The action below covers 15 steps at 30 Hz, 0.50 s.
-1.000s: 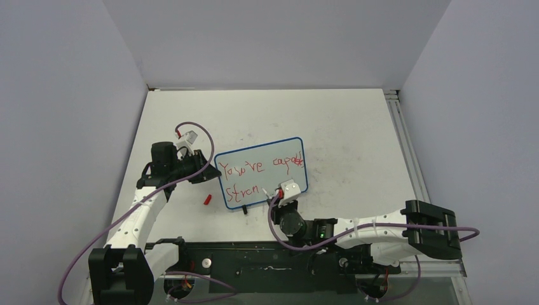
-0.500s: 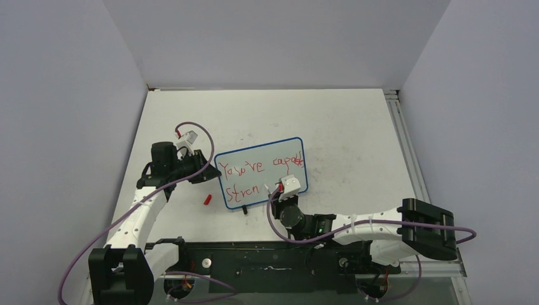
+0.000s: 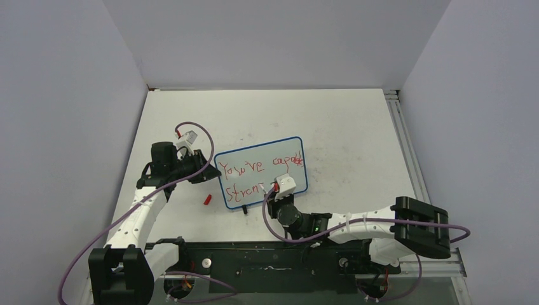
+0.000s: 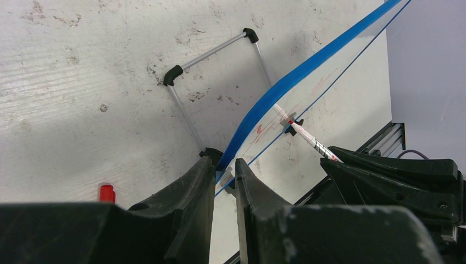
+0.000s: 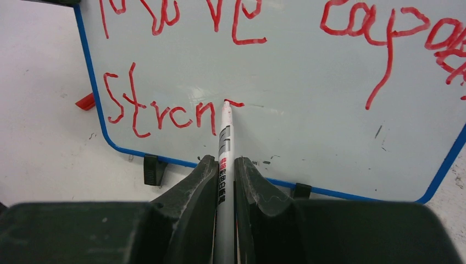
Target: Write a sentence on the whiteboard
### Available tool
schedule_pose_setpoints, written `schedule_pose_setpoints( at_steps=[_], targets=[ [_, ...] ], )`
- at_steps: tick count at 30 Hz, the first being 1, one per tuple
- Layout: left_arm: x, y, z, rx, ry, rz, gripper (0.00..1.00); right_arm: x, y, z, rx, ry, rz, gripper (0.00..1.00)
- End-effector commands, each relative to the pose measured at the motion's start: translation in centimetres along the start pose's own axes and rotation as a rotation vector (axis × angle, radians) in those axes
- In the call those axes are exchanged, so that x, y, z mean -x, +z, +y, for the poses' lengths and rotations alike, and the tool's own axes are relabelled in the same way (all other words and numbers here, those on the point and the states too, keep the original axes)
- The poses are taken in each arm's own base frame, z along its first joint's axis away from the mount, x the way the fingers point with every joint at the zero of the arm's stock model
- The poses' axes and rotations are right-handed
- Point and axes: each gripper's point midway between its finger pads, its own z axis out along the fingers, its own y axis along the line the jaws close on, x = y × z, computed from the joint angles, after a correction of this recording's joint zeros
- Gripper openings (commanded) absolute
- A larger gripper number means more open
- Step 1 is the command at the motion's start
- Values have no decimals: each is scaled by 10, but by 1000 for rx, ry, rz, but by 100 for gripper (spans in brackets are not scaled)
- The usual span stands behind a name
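Note:
The whiteboard (image 3: pixel 262 155), white with a thin blue frame, stands tilted on the table. Its red sentence (image 5: pixel 165 113) reads roughly "You're capable" over "Stron". My right gripper (image 5: pixel 224 165) is shut on a white marker (image 5: pixel 224 137). The red tip touches the board just right of the "n", at a short fresh stroke. From above, the right gripper (image 3: pixel 278 189) sits at the board's lower edge. My left gripper (image 4: pixel 225 165) is shut on the board's blue frame (image 4: pixel 286 85) at its left side, holding the whiteboard. The marker (image 4: pixel 309 138) also shows there.
A red marker cap (image 3: pixel 207 199) lies on the table left of the board's lower corner. The board's wire stand (image 4: pixel 214 71) rests on the scuffed tabletop behind it. Two black clip feet (image 5: pixel 154 169) sit under the bottom edge. Grey walls enclose the table.
My right gripper has shifted slightly up and left on the board with the marker, and a short red stroke has appeared after the "n". The left arm has not moved.

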Motion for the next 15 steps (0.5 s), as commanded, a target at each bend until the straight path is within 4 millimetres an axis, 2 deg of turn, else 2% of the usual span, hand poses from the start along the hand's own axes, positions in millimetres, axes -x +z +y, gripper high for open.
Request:
schedule_pose_setpoints(
  at_steps=[1,10,15],
  targets=[
    [18,-6,-14,-31,51,-48,19,13,8,13,26,6,-21,5],
    [18,-6,-15,-33,52,-47,19,-10,-3,7,14,2,28,5],
    [18,-6,-15,-33,52,-48,19,-15,-11,0,-8,10,32,5]
  ],
)
